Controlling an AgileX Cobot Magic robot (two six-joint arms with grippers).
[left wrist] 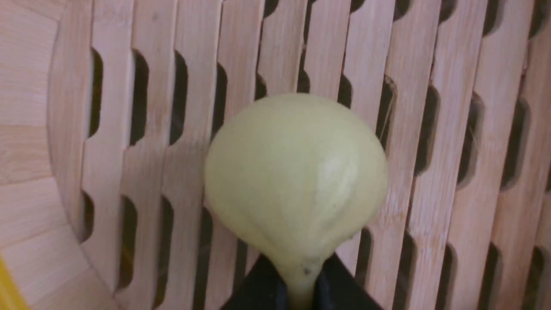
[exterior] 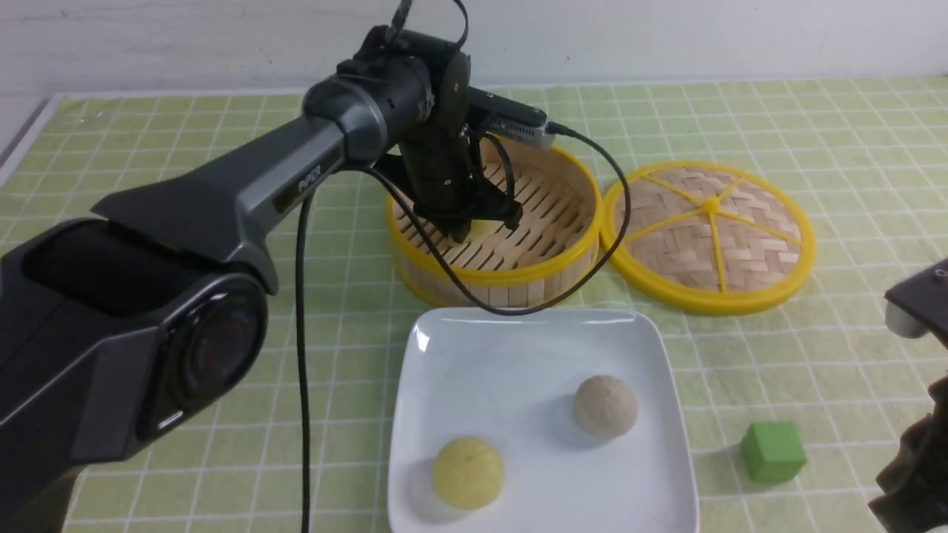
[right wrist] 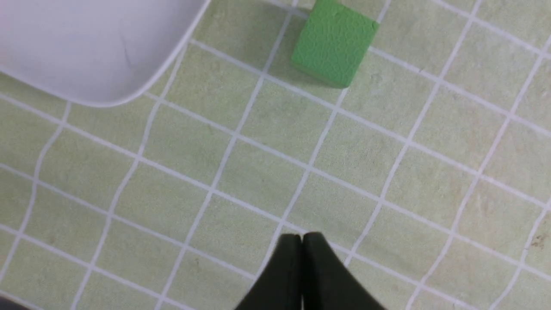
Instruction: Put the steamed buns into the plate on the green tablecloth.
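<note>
The left claw (left wrist: 300, 284) is down inside the steamer (exterior: 518, 277), pinching a pale bun (left wrist: 297, 172) so hard that its near end is squeezed to a neck. Whether the bun is clear of the slats I cannot tell. The plate (exterior: 518, 348) on the cloth (exterior: 815, 355) holds a yellow bun (exterior: 468, 472) and a grey bun (exterior: 605, 405), set apart. Two of three look done; one lift and carry is left. The cube (exterior: 772, 451) sits right of the plate. The right claw (right wrist: 302, 258), pressed together and empty, hovers over cloth near it.
</note>
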